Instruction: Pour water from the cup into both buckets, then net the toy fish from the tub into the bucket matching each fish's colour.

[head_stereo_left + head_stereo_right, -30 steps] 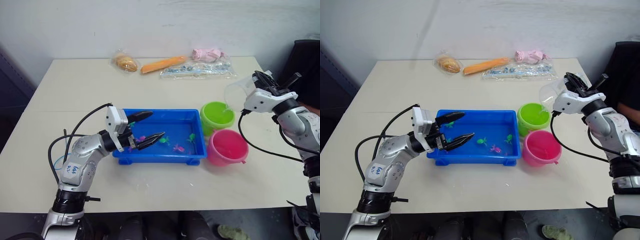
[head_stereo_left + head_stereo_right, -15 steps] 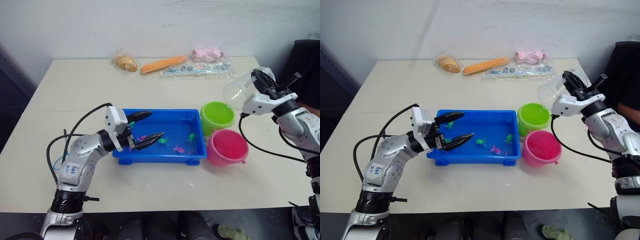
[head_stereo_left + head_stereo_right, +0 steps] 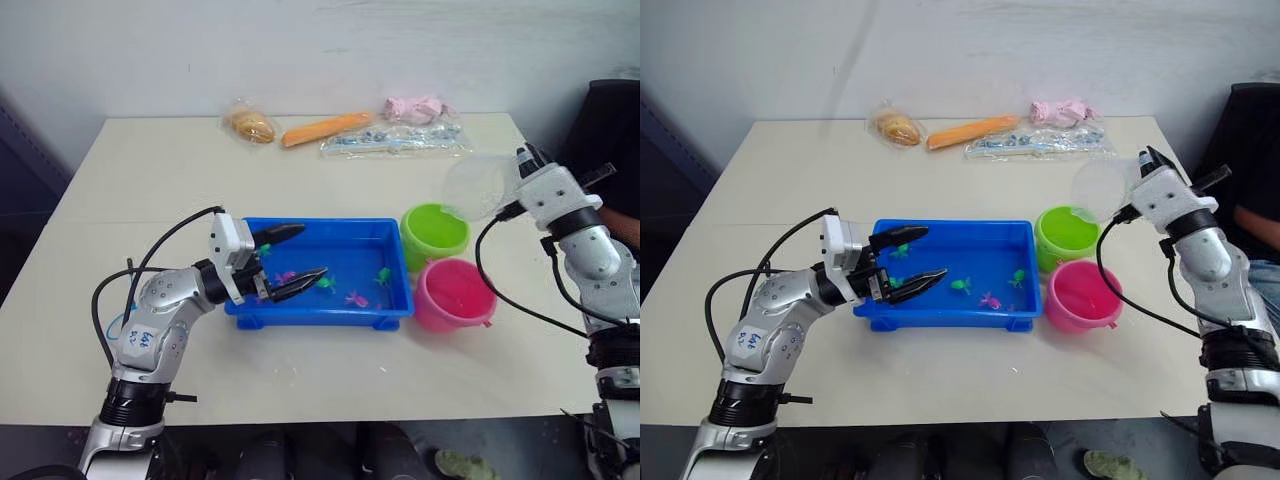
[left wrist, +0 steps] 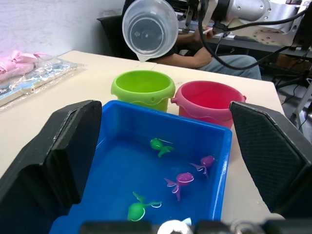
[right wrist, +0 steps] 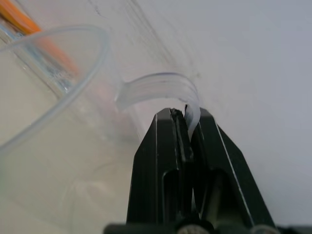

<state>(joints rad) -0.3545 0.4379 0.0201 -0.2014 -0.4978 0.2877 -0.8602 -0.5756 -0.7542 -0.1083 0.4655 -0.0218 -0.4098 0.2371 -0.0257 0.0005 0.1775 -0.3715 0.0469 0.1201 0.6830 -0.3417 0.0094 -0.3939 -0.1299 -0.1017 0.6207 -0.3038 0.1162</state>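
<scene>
The right gripper (image 5: 187,119), its two black fingers pinched tight on the clear handle, holds the cup (image 3: 480,187) in the air above and just beyond the lime green bucket (image 3: 435,232). Over the past second the cup has been turned above the green bucket's rim; it now lies tipped on its side, its mouth facing the middle of the table, and nothing can be seen running from its lip. By that reading the pour into the green bucket looks finished, or at least broken off.

The pink bucket (image 3: 455,294) stands touching the green one, on the side nearer the robot. Whether either bucket holds water cannot be told from here.

The left gripper (image 3: 287,260) has barely shifted in that time. It hovers with its fingers spread wide over the left end of the blue tub (image 3: 392,305), holding nothing. Several toy fish (image 4: 180,179), green and magenta, lie scattered in the tub, none yet netted.

If the pink bucket has not had its share, the cup goes there next; otherwise it is set down and the fishing begins.
</scene>
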